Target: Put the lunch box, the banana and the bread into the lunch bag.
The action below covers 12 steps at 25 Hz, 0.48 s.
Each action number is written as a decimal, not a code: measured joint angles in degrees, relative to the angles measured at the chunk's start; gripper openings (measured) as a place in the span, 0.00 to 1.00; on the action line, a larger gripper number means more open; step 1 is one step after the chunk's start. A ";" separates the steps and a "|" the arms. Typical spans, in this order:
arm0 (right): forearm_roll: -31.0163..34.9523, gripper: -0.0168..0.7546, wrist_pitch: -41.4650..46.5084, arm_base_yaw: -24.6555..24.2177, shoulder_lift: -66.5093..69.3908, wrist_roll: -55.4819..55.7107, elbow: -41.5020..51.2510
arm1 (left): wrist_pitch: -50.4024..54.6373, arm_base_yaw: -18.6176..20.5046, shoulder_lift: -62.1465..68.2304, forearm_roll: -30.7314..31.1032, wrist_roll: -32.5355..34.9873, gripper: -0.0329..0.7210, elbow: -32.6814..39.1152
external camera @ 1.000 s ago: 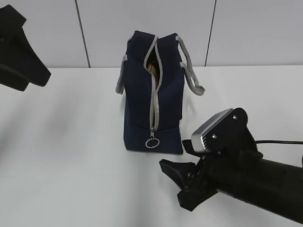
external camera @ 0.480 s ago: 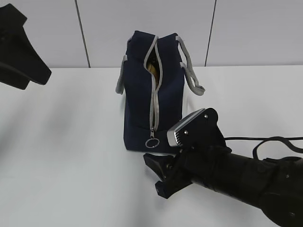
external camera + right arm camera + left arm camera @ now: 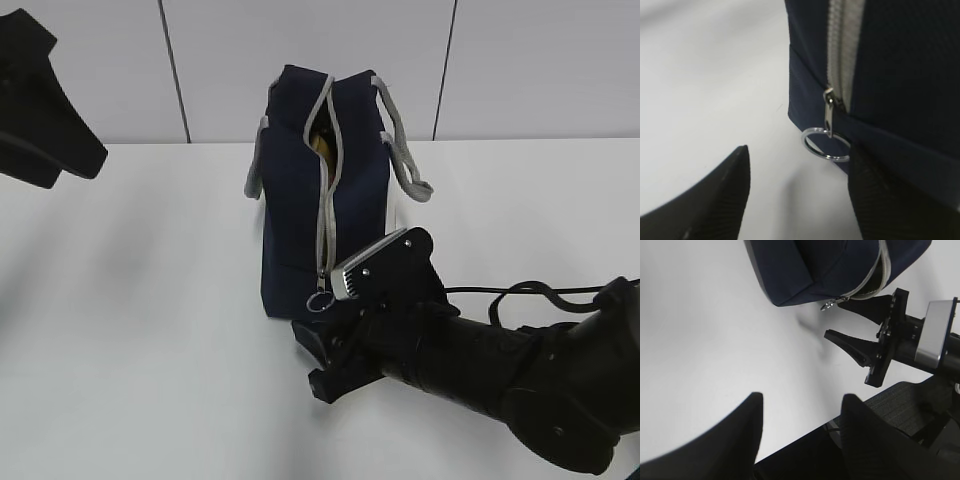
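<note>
The navy lunch bag (image 3: 300, 200) stands upright mid-table. Its grey zipper (image 3: 323, 210) runs down the near face to a ring pull (image 3: 318, 300). The top gapes a little, and a bit of yellow-brown (image 3: 321, 143) shows inside; I cannot tell whether it is the banana or the bread. The lunch box is hidden. My right gripper (image 3: 312, 352) is open, low at the bag's foot. In the right wrist view the ring pull (image 3: 826, 145) hangs just ahead of the right gripper (image 3: 799, 150), close to its right-hand finger (image 3: 890, 200). My left gripper (image 3: 802, 396) is open and empty above the table.
The left arm (image 3: 40, 110) hangs high at the far left, away from the bag. Grey handles (image 3: 405, 160) droop over the bag's right side. The white table (image 3: 140, 300) is bare to the left of the bag. A black cable (image 3: 520, 292) trails behind the right arm.
The right gripper has slid left and forward along the table, from right of the bag up to its foot by the ring pull. The left arm and the bag have not moved.
</note>
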 joint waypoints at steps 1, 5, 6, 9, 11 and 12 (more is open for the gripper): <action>0.01 0.62 0.00 0.00 0.28 0.00 -0.39 | -0.03 0.00 0.00 0.05 0.00 0.52 0.00; 0.14 0.62 0.00 0.00 0.85 0.00 -1.16 | -0.10 0.00 0.00 0.05 0.00 0.52 0.00; 0.14 0.62 0.00 0.00 0.94 0.00 -1.31 | -0.10 0.00 0.00 0.05 0.00 0.52 0.00; 0.14 0.62 0.00 0.00 1.09 0.11 -1.72 | -0.15 0.00 0.00 0.06 0.00 0.52 0.00; 0.14 0.62 0.00 0.00 1.14 0.11 -1.83 | -0.15 0.00 0.00 0.06 0.00 0.52 0.00; 0.22 0.62 0.00 0.00 1.22 0.11 -1.83 | -0.17 0.00 0.00 0.06 0.00 0.52 0.00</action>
